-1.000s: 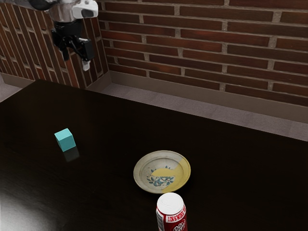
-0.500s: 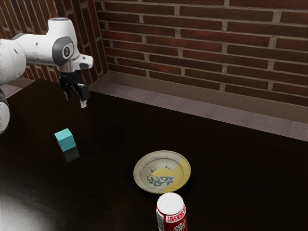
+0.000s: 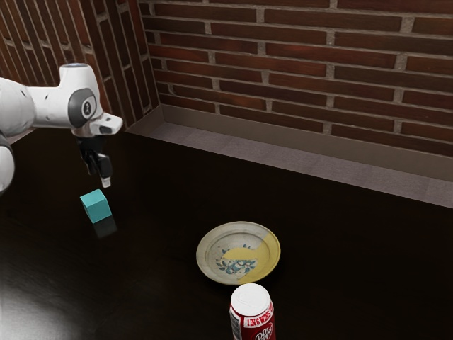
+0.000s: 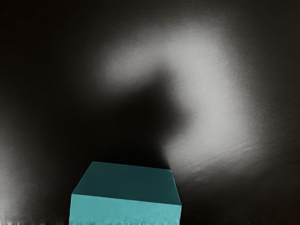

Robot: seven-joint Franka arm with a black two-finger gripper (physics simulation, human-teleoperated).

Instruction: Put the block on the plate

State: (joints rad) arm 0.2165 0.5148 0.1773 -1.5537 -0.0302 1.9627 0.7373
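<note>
My gripper (image 3: 98, 178) points down just above and behind the teal block (image 3: 97, 206) in the exterior view, open, with its fingertips short of the block's top. The block rests on the dark table. In the wrist view the block (image 4: 125, 187) lies at the lower edge, its top and one side showing. The round plate (image 3: 238, 253), cream and yellow with blue-green leaves, stands apart from the block toward the exterior view's right, with nothing on it.
A red can with a white top (image 3: 253, 310) stands close by the plate's near side, in the exterior view. The glossy black table (image 3: 163, 212) reaches back toward a brick wall (image 3: 297, 71).
The arm has come down from high above the table's far left corner to near the block, and my hand has turned somewhat. Block, plate and can have kept their places.
</note>
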